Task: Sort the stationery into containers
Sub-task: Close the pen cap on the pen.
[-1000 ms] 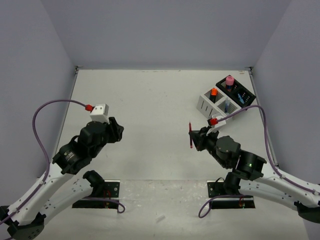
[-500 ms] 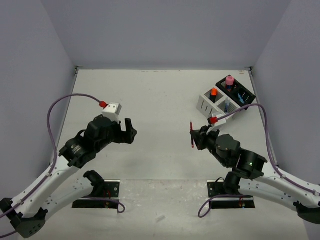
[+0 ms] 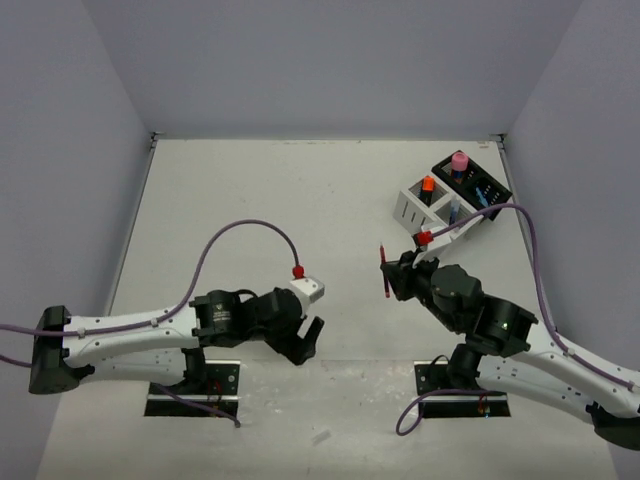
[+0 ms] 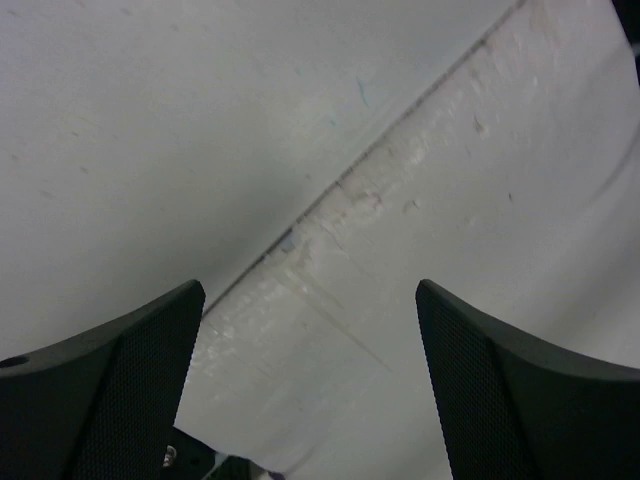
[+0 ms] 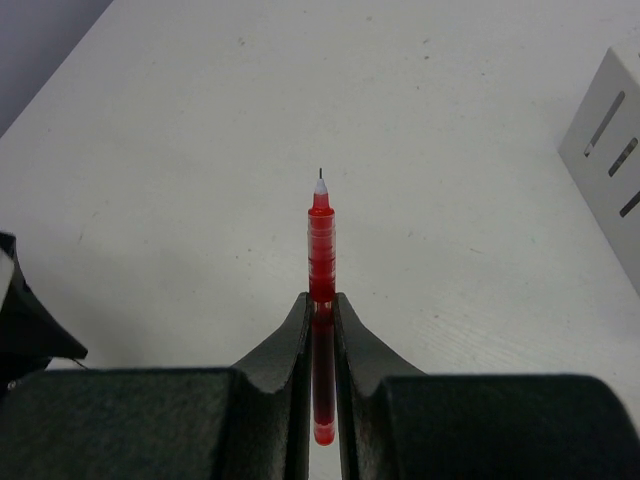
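Red is the pen (image 5: 320, 250) that the right fingers (image 5: 298, 325) are clenched on. They pinch its barrel from both sides, so that the tipped end stands out past the fingertips and the blunt end shows below them. We see the right arm reaching in from the near right corner, its elbow bent and its forearm angled toward the middle of the desk (image 3: 270, 200). The wrist carries the pen ahead of it, crosswise to the fingers. Beyond these fingers and off to their right stands the white container (image 3: 408, 212), near but apart from them. An orange-capped highlighter (image 3: 427, 184) is upright in one of its compartments and a thin blue pen (image 3: 453, 210) in the other. The black container (image 3: 500, 190) sits just behind the white one, farther from the fingers, with the pink cylinder (image 3: 459, 160) standing in it. The left arm lies low and stretched along the near edge. Its forearm is almost level, and its wrist is turned so that the left fingers (image 4: 120, 390) point down at the desk. They are released and spread wide, with a seam in the desk surface showing between them. The two sets of fingers are well apart, the left ones nearer the arm bases than the right.
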Action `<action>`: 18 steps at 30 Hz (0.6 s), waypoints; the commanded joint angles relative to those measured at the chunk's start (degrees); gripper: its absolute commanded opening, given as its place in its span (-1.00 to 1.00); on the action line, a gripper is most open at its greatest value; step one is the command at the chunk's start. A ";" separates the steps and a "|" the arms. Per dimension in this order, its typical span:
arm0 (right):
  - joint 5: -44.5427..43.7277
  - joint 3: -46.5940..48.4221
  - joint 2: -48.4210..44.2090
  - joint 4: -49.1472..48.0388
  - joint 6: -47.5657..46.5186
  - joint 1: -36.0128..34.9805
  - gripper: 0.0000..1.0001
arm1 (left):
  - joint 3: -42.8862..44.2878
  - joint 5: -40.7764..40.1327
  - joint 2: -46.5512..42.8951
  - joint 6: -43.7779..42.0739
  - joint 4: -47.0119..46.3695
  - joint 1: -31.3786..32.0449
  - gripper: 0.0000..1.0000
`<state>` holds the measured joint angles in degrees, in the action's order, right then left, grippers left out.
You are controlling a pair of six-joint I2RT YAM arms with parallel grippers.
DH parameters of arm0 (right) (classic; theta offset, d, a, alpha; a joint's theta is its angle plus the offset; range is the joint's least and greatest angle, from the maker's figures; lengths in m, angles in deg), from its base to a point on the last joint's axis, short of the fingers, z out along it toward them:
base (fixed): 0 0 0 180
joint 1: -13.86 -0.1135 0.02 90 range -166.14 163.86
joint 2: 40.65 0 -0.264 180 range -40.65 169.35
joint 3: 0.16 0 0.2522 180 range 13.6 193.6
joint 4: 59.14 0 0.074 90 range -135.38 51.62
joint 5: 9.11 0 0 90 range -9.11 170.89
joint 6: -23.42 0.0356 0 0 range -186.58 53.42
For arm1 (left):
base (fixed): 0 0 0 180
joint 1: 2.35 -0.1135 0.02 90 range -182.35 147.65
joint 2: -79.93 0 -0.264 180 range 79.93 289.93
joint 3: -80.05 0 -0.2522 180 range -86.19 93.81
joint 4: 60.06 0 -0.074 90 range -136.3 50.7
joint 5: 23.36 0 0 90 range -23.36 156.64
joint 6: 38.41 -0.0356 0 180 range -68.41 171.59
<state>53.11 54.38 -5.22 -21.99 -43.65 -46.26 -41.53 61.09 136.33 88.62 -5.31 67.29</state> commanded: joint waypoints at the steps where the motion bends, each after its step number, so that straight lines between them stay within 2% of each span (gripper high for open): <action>1: 0.56 3.41 0.33 1.73 -0.57 0.54 -1.00 | -0.51 -7.54 5.65 12.52 -0.09 16.53 0.75; 5: -1.04 4.69 -0.60 3.69 0.32 0.93 -1.00 | -0.50 -11.46 13.27 18.94 -2.04 26.39 0.64; 10: -1.07 5.62 -1.41 4.65 0.45 1.15 -1.00 | 1.55 -13.78 23.34 22.17 -8.08 33.18 0.39; 13: -0.97 5.77 -1.09 4.98 0.45 1.23 -1.00 | 5.61 -16.41 29.66 24.27 -6.74 36.37 0.35; 18: -0.63 5.97 -0.55 5.09 0.37 1.32 -1.00 | 9.01 -17.56 33.18 23.99 -6.70 37.75 0.32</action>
<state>53.29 57.93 -6.30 -17.59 -43.49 -45.24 -36.75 48.16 168.73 109.73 -10.12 104.17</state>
